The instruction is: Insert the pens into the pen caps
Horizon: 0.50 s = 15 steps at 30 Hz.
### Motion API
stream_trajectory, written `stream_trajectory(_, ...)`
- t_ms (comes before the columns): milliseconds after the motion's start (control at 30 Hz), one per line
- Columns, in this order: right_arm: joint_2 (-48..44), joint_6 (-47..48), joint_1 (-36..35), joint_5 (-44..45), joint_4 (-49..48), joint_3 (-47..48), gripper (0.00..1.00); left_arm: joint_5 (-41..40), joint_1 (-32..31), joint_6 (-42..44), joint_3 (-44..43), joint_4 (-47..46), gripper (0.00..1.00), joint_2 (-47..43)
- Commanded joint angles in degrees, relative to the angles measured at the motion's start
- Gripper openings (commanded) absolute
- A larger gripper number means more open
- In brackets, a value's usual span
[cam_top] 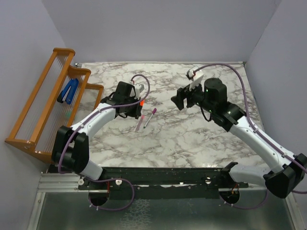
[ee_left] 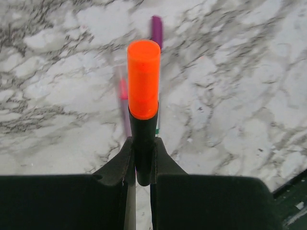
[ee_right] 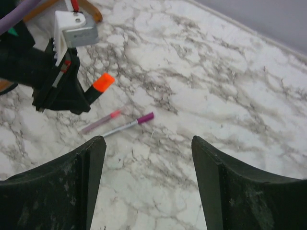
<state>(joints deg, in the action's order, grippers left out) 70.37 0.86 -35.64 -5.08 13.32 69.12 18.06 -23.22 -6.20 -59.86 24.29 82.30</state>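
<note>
1. A marble bench [cam_top: 201, 139] is standing between plain grey walls, with a wooden rack [cam_top: 43, 96] at its left edge that is carrying a blue clip [cam_top: 68, 91].
2. The left gripper [ee_left: 142, 148] is clamping the black marker [ee_left: 144, 127] by its body above the middle of the bench. The orange cap [ee_left: 143, 79] is sitting on the marker's front end, in line with it.
3. The right gripper [ee_right: 148, 148] is hanging near, facing the marker, with its jaws standing wide apart and nothing between them.
4. Under the marker, the white-grey pen [ee_right: 122, 128] is lying flat with the magenta cap [ee_right: 146, 117] on its end. The dull pink pen [ee_right: 96, 124] is lying just beside it with the pale pink cap [ee_right: 115, 114] on its end.
5. In my judgement, the capping of the marker is the step in hand, and it is looking like the last one, because each of the three pens is wearing a cap.
6. Whether the orange cap is pushed fully home, I cannot tell. The next move is probably calling for a firm push along the marker's axis, or else for lowering the marker beside the other two pens without rolling them.
</note>
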Motion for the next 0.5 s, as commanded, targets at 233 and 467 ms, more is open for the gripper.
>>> stream_trajectory(233,-18.11,-7.51,-0.23,3.86,7.32,-15.99,0.77,-21.55,0.00,0.66,-3.96,9.72,0.00,13.77)
stream_trajectory(467,-22.08,-8.45,-0.27,3.11,9.71,-19.32,0.77,-21.98,-0.07,-0.73,-4.30,9.72,0.11,15.98)
